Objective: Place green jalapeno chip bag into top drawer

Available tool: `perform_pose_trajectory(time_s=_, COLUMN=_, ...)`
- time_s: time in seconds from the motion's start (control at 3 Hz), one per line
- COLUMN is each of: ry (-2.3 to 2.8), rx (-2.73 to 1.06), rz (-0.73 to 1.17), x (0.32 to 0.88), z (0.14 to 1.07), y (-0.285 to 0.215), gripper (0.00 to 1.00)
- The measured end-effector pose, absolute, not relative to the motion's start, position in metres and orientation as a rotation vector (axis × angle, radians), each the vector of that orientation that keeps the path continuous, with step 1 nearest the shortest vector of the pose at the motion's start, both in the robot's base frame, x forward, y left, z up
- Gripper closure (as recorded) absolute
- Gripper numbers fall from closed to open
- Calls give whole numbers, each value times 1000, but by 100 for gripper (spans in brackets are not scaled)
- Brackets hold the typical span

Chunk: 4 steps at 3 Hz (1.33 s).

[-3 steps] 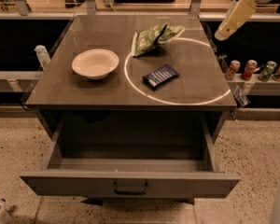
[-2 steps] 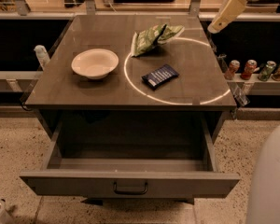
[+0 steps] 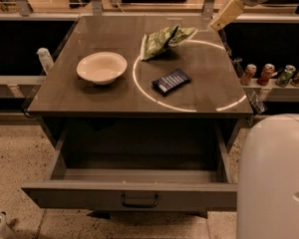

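The green jalapeno chip bag (image 3: 163,40) lies crumpled on the far middle of the table top (image 3: 89,96), on the edge of a bright light ring. The top drawer (image 3: 134,195) is pulled open below the table's front edge; its inside shows nothing in it, and its dark bar handle (image 3: 139,201) is at the front centre. My gripper (image 3: 226,15) hangs above the table's far right corner, to the right of the bag and apart from it.
A white bowl (image 3: 101,67) sits on the table's left side. A small dark-blue packet (image 3: 171,80) lies in front of the bag. Several cans (image 3: 274,74) stand on a shelf at right. My white arm casing (image 3: 271,178) fills the lower right.
My gripper has moved left toward the bag's side of the table. The white arm casing has come into view at the lower right. Bag, bowl, packet and drawer have not moved.
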<state>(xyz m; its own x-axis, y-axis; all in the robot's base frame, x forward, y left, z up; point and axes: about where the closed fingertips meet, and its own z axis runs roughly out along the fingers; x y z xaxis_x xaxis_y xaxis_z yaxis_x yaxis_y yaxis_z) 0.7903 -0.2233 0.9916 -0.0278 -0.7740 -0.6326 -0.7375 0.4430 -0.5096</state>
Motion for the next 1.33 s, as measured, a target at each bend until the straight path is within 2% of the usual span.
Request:
perform_pose_trajectory(time_s=1.0, ry=1771, rx=-1162, rz=426, x=820, z=911, y=-151, gripper=0)
perform_pose_trajectory(time_s=1.33, ry=1762, rx=-1157, rz=529, x=823, z=896, y=-127, gripper=0)
